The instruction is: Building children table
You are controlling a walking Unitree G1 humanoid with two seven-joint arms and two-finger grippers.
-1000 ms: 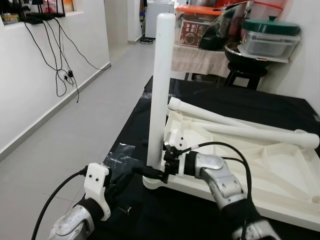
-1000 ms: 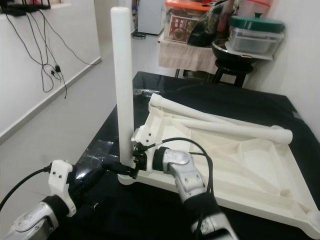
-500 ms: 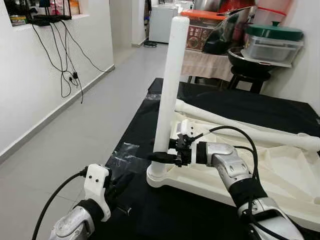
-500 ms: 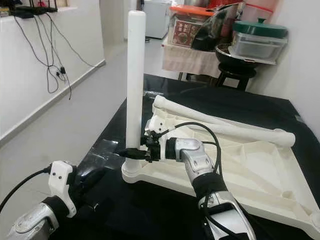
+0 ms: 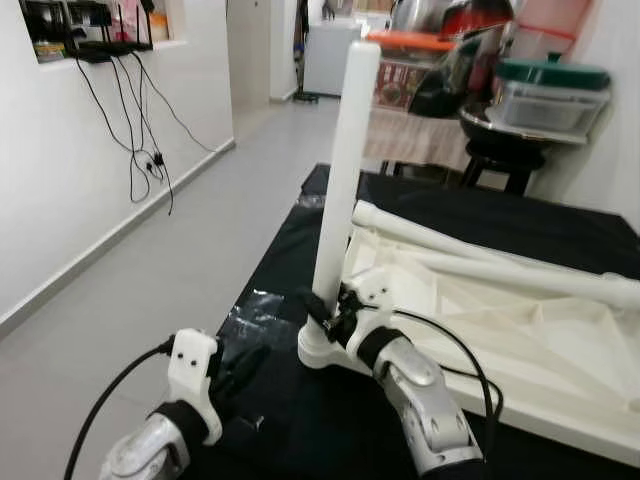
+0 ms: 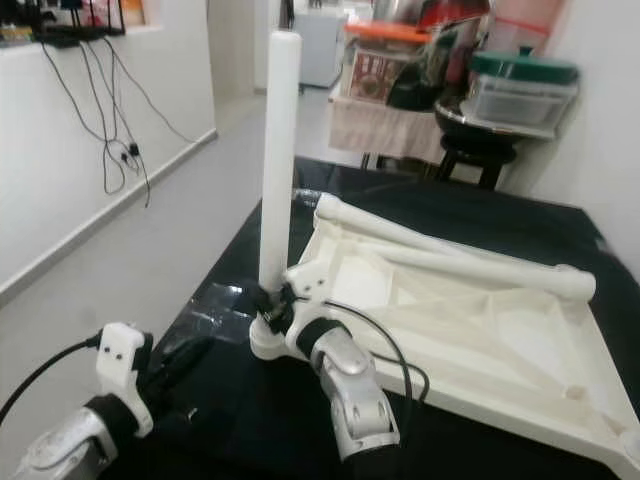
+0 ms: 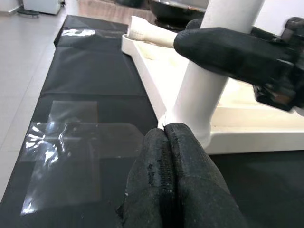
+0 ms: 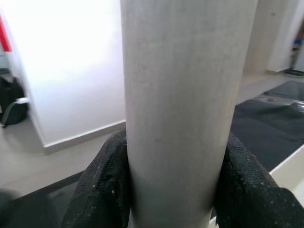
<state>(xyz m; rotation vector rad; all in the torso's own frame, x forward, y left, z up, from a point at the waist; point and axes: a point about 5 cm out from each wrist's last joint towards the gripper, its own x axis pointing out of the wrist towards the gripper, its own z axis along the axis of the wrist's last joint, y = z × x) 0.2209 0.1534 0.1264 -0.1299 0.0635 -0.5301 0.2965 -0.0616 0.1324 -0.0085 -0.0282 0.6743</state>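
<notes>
At the centre of the left eye view, the right gripper clamps the upright white table leg just above its corner socket on the overturned white tabletop, which lies on a black sheet. The left gripper, fingers pressed together and empty, sits at lower left near the socket.
</notes>
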